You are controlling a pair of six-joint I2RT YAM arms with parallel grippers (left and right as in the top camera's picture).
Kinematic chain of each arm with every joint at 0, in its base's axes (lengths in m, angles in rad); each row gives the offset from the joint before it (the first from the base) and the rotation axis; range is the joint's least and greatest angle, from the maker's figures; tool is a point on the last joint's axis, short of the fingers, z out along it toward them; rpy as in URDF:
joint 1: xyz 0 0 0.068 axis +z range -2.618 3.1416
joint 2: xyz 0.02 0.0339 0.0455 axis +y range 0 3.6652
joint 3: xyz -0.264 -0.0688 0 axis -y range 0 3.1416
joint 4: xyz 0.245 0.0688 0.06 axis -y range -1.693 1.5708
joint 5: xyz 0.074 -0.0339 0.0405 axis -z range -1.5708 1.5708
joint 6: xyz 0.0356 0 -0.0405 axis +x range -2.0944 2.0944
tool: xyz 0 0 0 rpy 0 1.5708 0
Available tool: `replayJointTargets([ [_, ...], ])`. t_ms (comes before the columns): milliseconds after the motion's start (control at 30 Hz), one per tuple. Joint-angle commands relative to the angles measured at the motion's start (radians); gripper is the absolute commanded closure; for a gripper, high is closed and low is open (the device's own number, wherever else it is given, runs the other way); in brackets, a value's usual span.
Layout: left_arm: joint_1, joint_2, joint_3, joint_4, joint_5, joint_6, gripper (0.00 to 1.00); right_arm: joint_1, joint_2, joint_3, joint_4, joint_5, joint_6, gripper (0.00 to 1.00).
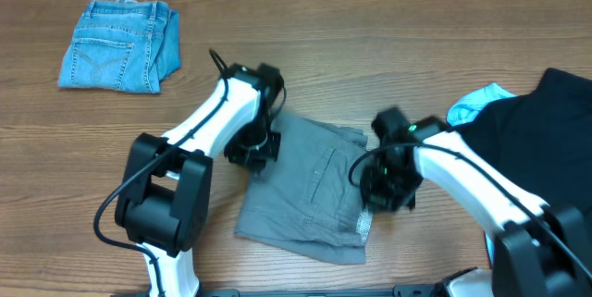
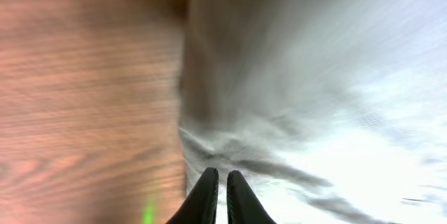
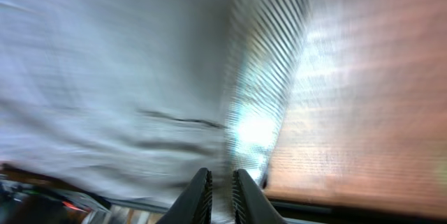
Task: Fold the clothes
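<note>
Grey-green shorts [image 1: 310,191] lie flat — left fingers [image 2: 204,197] hovering over one edge, right fingers [image 3: 200,196] hovering over the opposite.

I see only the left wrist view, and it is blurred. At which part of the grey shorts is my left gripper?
Observer: The left gripper is at the upper left edge of the grey shorts, seen from overhead.
Operator: And the other arm?
Observer: The right gripper is at the right edge of the same shorts.
Operator: Is more clothing waiting?
Observer: Yes, a black garment lies at the far right, a light blue garment showing at its left edge.
</note>
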Motion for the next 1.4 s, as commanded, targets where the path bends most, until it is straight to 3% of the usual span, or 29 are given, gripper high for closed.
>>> replayJointTargets([
  [0, 0.028, -0.001, 0.114, 0.001, 0.010, 0.053, 0.87, -0.003, -0.063, 0.139, -0.008, 0.091, -0.005, 0.82],
  [100, 0.033, -0.001, 0.155, 0.048, 0.013, 0.081, 0.77, -0.003, -0.062, 0.187, 0.034, 0.091, -0.003, 0.79],
  [167, 0.033, 0.000, 0.152, 0.089, 0.031, 0.102, 0.76, -0.003, -0.056, 0.187, 0.072, 0.092, 0.000, 0.76],
  [467, 0.033, 0.002, 0.016, 0.347, 0.076, 0.227, 0.81, -0.025, 0.098, 0.160, 0.154, 0.171, 0.007, 0.74],
  [633, 0.035, 0.002, -0.077, 0.443, 0.029, 0.230, 0.80, -0.097, 0.233, 0.134, 0.182, 0.170, 0.007, 0.80],
  [900, 0.035, 0.001, -0.083, 0.444, 0.002, 0.231, 0.80, -0.221, 0.292, 0.133, 0.203, 0.150, -0.026, 0.81],
  [1233, 0.090, -0.004, 0.047, 0.248, -0.047, 0.230, 0.82, -0.251, 0.195, 0.150, 0.117, -0.025, -0.198, 0.83],
  [1333, 0.114, -0.005, 0.132, 0.210, -0.037, 0.244, 0.78, -0.248, 0.114, 0.150, 0.109, -0.084, -0.197, 0.82],
  [1367, 0.119, -0.005, 0.152, 0.210, -0.028, 0.256, 0.72, -0.248, 0.087, 0.150, 0.099, -0.103, -0.197, 0.82],
])
